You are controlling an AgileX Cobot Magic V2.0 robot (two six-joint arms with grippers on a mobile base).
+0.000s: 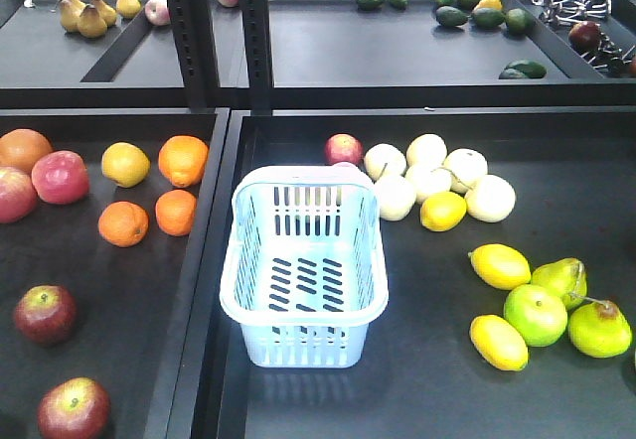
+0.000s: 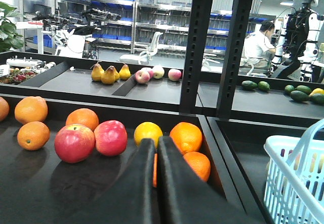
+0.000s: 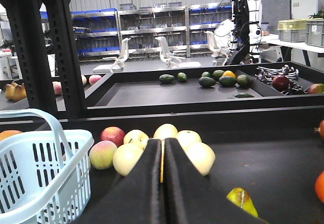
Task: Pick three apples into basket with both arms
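The left gripper point(image 2: 156, 142) is held low and level over the left tray point(image 1: 109, 290). Its fingers are pressed almost together, with nothing gripped. Oranges point(image 2: 186, 135) lie just past its tips, and two red fruits point(image 2: 74, 143) sit further left. The right gripper point(image 3: 163, 140) is likewise nearly closed and empty, pointed at a cluster of pale fruits point(image 3: 200, 155) close ahead. The basket point(image 1: 303, 345) stands empty at the left of the right tray. An apple point(image 1: 45, 313) and a second apple point(image 1: 73, 409) are seen at the front of the left tray. A third apple point(image 1: 343, 149) lies just behind the basket.
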